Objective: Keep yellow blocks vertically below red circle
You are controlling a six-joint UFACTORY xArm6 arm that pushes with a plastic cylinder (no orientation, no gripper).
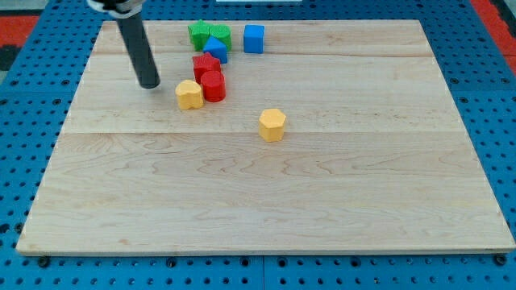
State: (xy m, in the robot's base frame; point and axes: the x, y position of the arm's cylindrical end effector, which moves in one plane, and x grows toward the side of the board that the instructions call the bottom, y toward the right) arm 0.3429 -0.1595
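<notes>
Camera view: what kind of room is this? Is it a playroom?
Probably a robot lab bench, not a playroom: a wooden board sits on a blue pegboard full of holes, and my tip stands left of a yellow block.

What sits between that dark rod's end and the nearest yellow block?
Nothing visible. My tip rests on bare wood at the view's left of the yellow block, with an open gap between them. The red circle touches that block's far side.

A robotics lab bench is showing here: a pale wooden board of joined planks (266,201) is lying on a blue perforated metal table (32,48), its holes running in a regular grid. A red-and-white hazard-striped edge (496,12) is peeking in at two o'clock.
</notes>
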